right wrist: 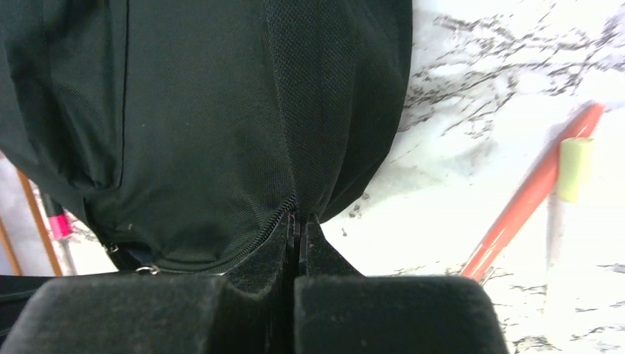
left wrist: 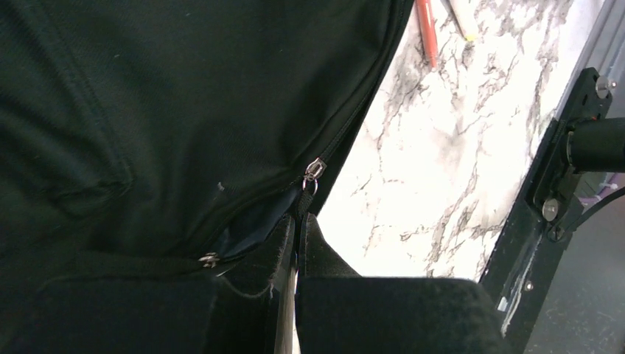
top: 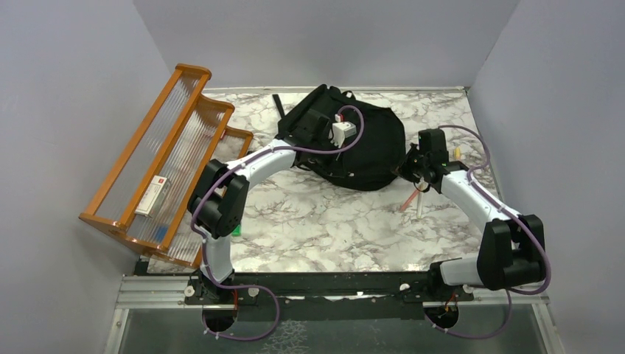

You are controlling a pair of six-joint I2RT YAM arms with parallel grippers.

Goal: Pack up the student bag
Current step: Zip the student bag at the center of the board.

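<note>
The student bag (top: 368, 144), a black soft backpack, lies at the back middle of the marble table. My left gripper (top: 345, 161) reaches over it. In the left wrist view this gripper (left wrist: 298, 225) is shut on the black pull tab below a silver zip slider (left wrist: 313, 174). The zip beside it gapes a little and shows dark lining (left wrist: 250, 225). My right gripper (top: 407, 168) is at the bag's right edge. In the right wrist view it (right wrist: 297, 223) is shut on a pinch of the bag's fabric (right wrist: 221, 133) at the end of a zip line.
An orange pen (top: 407, 200) and a white pen (top: 419, 204) lie on the table just right of the bag, near my right gripper. A wooden rack (top: 158, 162) holding a white box (top: 152, 195) stands at the left. A small green thing (top: 236, 231) lies by the left arm.
</note>
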